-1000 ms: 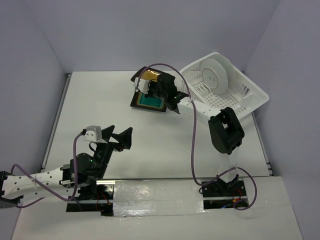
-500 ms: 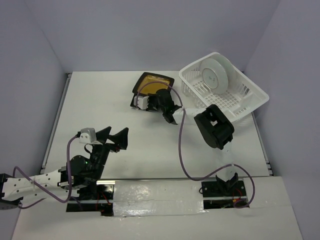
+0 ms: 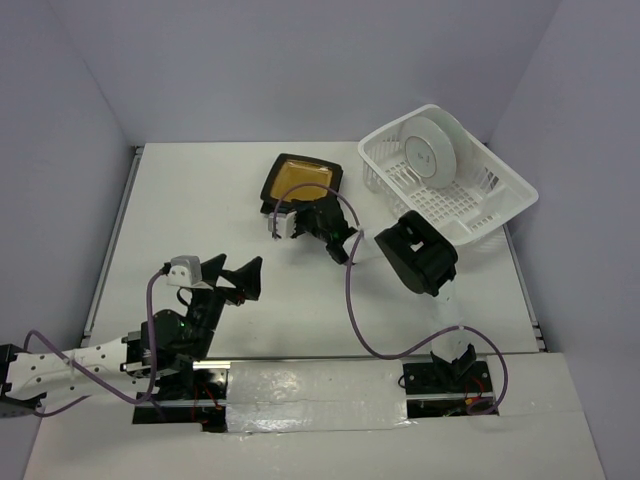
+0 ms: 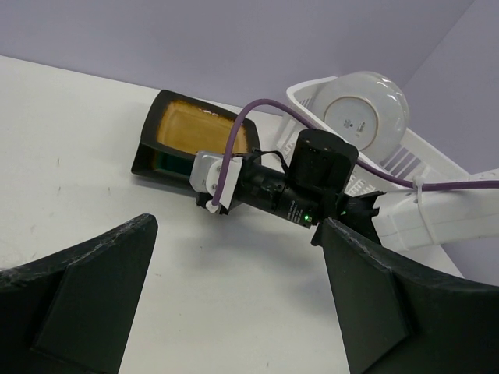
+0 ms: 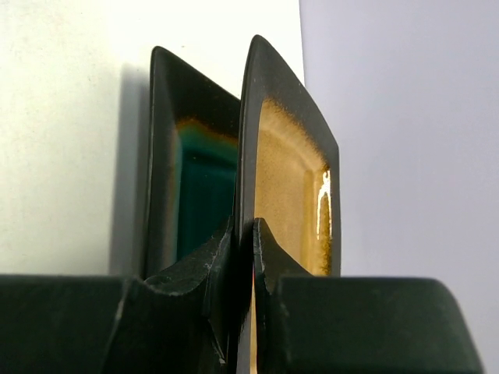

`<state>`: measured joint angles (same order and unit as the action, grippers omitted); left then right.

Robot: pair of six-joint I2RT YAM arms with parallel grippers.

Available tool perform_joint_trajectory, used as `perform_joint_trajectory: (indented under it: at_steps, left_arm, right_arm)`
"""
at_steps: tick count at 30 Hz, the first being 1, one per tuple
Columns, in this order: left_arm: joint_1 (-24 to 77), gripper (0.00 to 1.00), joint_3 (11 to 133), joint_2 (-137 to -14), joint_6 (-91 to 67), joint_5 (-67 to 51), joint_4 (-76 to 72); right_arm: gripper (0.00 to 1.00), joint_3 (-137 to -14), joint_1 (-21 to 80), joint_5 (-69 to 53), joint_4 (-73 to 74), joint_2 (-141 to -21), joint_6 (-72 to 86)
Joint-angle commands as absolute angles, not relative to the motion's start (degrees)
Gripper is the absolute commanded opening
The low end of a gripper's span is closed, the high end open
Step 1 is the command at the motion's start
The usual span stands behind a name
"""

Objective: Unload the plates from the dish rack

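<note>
Two square plates: the amber plate (image 3: 301, 175) and the teal plate (image 5: 199, 191). One round plate (image 3: 430, 150) showing, one dish rack (image 3: 500, 200). Two hands: left hand (image 3: 238, 268), right hand (image 5: 243, 234).

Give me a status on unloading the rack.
Done: the teal plate is out on the table. In hand: the right gripper clamps the amber plate by its rim, over the teal one. Left: a round plate stands in the dish rack. The left gripper is open and holds nothing.

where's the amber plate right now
In the top view the amber plate sits left of the dish rack, over the teal plate, its near rim pinched by the right pincer.
</note>
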<state>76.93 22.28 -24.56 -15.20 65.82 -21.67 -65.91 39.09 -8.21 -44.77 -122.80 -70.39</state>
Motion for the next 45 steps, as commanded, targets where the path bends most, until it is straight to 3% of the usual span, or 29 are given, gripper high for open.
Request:
perform_joint_trajectory:
  at_steps: [1,15,30,38,45]
  left_arm:
    - [77.0,1.00,24.3,-25.7,-15.1,66.4,-24.1]
    - [77.0,0.99,24.3,-26.5,-14.8,66.4,-24.5]
    - [77.0,1.00,24.4,-26.8,-14.5,66.0,-24.6]
    - [77.0,1.00,24.6,-27.1,-14.5,66.0,-24.4]
    - [77.0,1.00,24.9,-27.4,-14.3,65.3,-24.3]
  right_arm:
    - [0.00,-66.4,39.6,-9.6,-60.6,-120.8,-72.3]
    - [0.00,-62.4,38.6,-10.8,-66.0,-121.7,-69.3]
    - [0.03,-60.7,37.8,-14.1,-62.4,-119.8,-68.2]
    - [0.13,-61.2,37.6,-12.8,-63.0,-120.7,-68.4]
    - [0.34,-60.4,37.7,-11.3,-65.7,-121.1,-69.3]
